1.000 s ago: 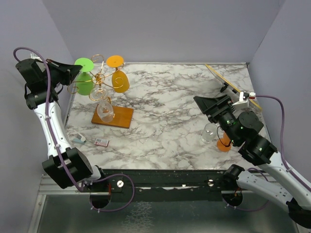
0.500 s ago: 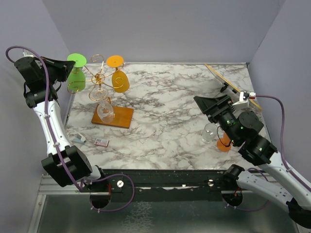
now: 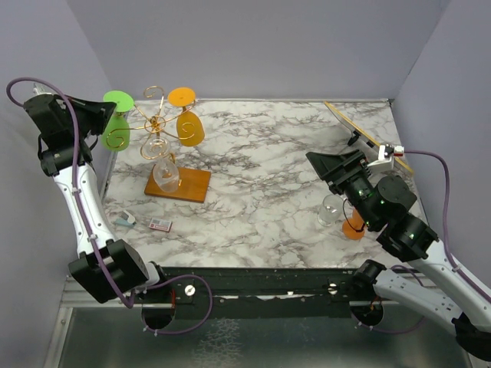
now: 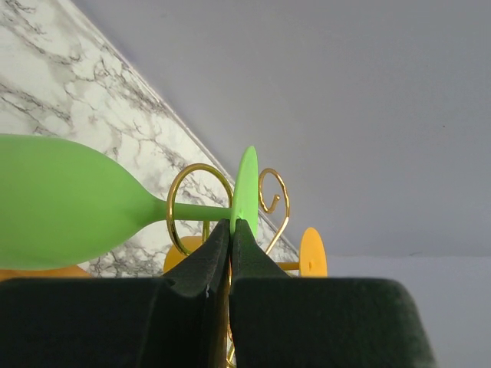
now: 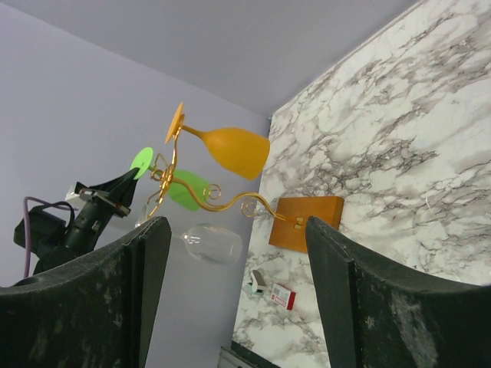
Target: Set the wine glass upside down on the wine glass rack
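My left hand (image 4: 232, 227) is clamped on the rim of the foot of the green wine glass (image 4: 69, 203). The fingers are pressed together, with only the thin foot between their tips. The glass is at the wine glass rack (image 3: 157, 130), on the outer side of the rack nearest my left arm. Its stem passes through a gold wire curl (image 4: 198, 201), with the foot above the curl and the bowl below it.

An orange wine glass (image 3: 188, 127) hangs bowl-down on the far side of the rack. A clear wine glass (image 3: 165, 175) hangs low over the rack's wooden base (image 3: 193, 184).

My right hand (image 3: 322, 164) is well apart from the rack, above the tabletop (image 3: 261, 192). Its fingers stand wide apart and hold nothing. A second clear glass (image 3: 329, 210) is just beneath this arm. A small red-and-white box (image 3: 159, 225) lies on the tabletop near the rack's base, on its near side.
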Controlling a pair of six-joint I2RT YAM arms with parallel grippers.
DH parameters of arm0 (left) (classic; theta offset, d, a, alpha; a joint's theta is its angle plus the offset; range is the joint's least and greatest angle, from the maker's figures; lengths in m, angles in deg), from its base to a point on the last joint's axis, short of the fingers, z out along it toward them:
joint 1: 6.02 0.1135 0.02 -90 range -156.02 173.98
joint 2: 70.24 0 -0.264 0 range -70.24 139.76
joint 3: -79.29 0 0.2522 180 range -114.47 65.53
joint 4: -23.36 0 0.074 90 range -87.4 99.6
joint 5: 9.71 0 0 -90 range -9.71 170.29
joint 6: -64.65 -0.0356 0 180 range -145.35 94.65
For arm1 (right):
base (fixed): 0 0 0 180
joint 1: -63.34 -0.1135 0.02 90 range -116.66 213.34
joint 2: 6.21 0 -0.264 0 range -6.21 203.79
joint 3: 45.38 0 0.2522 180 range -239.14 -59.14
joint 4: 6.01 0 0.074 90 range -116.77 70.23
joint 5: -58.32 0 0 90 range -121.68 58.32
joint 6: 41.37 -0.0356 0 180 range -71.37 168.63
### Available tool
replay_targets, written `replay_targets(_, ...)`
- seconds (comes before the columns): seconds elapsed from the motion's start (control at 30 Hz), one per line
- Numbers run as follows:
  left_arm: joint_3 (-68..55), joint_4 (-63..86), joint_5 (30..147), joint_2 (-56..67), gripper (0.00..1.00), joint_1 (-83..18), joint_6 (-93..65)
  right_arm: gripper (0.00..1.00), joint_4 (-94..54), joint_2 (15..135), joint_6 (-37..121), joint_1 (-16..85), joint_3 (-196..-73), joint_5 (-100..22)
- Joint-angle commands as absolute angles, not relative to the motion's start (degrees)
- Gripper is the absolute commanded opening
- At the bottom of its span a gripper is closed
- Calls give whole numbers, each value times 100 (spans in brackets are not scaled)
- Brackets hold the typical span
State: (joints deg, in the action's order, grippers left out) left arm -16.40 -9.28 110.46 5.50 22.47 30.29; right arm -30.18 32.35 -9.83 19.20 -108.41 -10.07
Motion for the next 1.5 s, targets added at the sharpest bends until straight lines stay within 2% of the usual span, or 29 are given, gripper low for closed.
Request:
replay_targets(0.0, -1548, -1188, 10954, 396, 0, 2272, 2722, 76, -3078, 3172, -965, 1939, -10859, -937)
replay_targets(0.1, -1511, -1291, 11019, 401, 2, 2277, 2635, 76, -3075, 3182, -955, 1939, -10877, -935)
replay_targets(0.4, -1660, -1823, 11000, 372, 20, 2316, 2005, 75, -3245, 3155, -903, 1935, -10964, -847)
replay_targets(0.6, -1867, -2349, 10484, 274, 34, 2360, 1584, 75, -3405, 3149, -809, 1935, -11126, -721)
replay_targets(0.73, -2038, -2635, 10102, 189, 39, 2369, 1330, 75, -3528, 3157, -773, 1938, -11217, -639)
replay_targets(1.07, -2510, -2976, 9889, 36, 58, 2370, 815, 75, -4405, 3125, -685, 1939, -11519, -191)
replay_targets(1.2, -2750, -3072, 10024, 17, 61, 2365, 587, 75, -4801, 3072, -557, 1931, -11621, 64)
replay_targets(1.27, -2913, -3156, 10057, -15, 62, 2230, 373, 75, -4965, 3103, -438, 1935, -11665, 221)
replay_targets(1.37, -3026, -3216, 9666, -183, 71, 1745, -56, 76, -5186, 3309, -180, 1934, -11826, 401)
replay_targets(1.47, -3114, -3297, 9243, -302, 73, 1082, -543, 76, -5580, 3811, 272, 1939, -12283, 557)
